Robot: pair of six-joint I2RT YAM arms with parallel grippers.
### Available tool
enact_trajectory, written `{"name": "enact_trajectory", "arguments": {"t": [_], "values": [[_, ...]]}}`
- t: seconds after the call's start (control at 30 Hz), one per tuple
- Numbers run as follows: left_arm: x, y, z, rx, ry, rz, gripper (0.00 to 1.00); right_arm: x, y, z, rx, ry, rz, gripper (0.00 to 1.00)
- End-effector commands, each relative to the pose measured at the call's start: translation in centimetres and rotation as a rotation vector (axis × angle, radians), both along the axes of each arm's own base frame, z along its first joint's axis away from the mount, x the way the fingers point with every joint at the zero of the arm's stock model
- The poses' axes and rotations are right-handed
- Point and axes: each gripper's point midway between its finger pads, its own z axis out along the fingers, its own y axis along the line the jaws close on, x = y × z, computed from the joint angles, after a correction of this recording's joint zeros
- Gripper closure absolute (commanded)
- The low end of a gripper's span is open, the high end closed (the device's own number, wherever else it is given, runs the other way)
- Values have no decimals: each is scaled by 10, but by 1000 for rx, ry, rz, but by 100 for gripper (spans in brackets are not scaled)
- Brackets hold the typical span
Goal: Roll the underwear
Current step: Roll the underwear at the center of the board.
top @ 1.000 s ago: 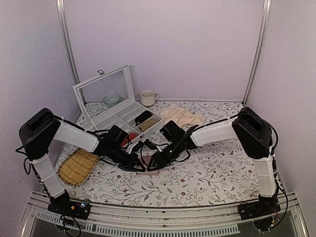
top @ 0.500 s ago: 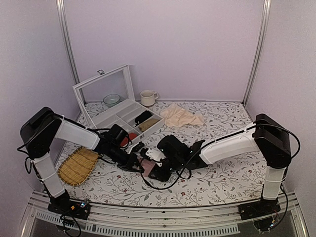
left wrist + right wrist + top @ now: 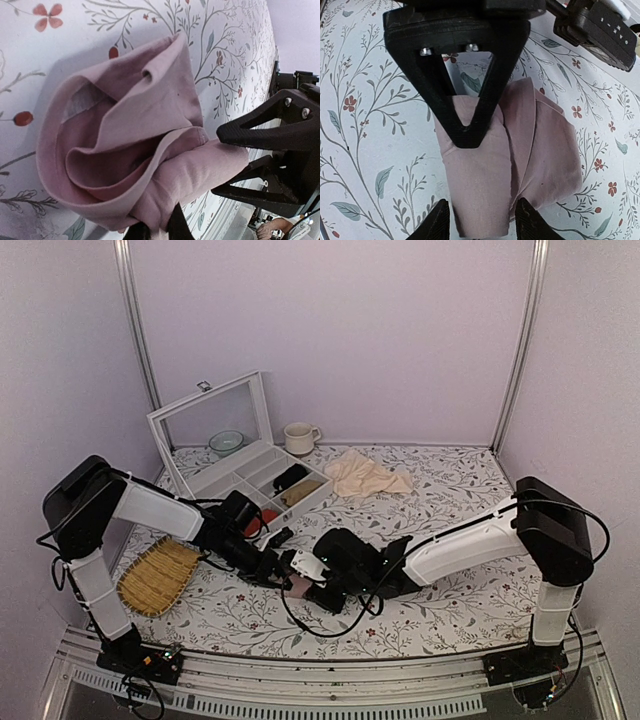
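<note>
Pinching a fold at the bottom of its wrist view, left gripper point(image 3: 155, 231) looks clamped on the underwear point(image 3: 135, 145), a slack half-rolled pink lump on the table point(image 3: 450, 610), lower centre of top view. Right gripper point(image 3: 482, 219) jaws wide, straddling the lump's near edge. Risk: roll springs open if left releases before right clamps, or right shoves it. Long axis roughly top-to-bottom in right wrist view; spiral end faces left camera.

Nothing legible. Tiny white marks on a black housing point(image 3: 609, 31), far right in the right wrist view, are too small to read; the underwear point(image 3: 540, 150) shows only plain pink cloth.
</note>
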Motion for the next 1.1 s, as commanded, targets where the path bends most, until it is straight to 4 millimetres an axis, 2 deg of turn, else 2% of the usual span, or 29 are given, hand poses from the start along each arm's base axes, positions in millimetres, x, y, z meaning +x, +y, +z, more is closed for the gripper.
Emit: {"name": "enact_trajectory", "arguments": {"t": [0.0, 0.2, 0.4, 0.7, 1.07], "values": [[-3, 9, -11, 46, 32, 4, 100, 14, -4, 35, 54, -113, -54, 53], [-5, 9, -12, 42, 38, 0, 100, 12, -3, 45, 67, -141, -26, 49], [-4, 8, -12, 40, 39, -1, 100, 4, 5, 44, 42, -197, 18, 45], [-5, 9, -12, 42, 44, -3, 100, 2, 7, 25, -9, -236, 44, 46], [-6, 9, -13, 41, 49, -5, 100, -3, 11, -5, -53, -188, 67, 47]]}}
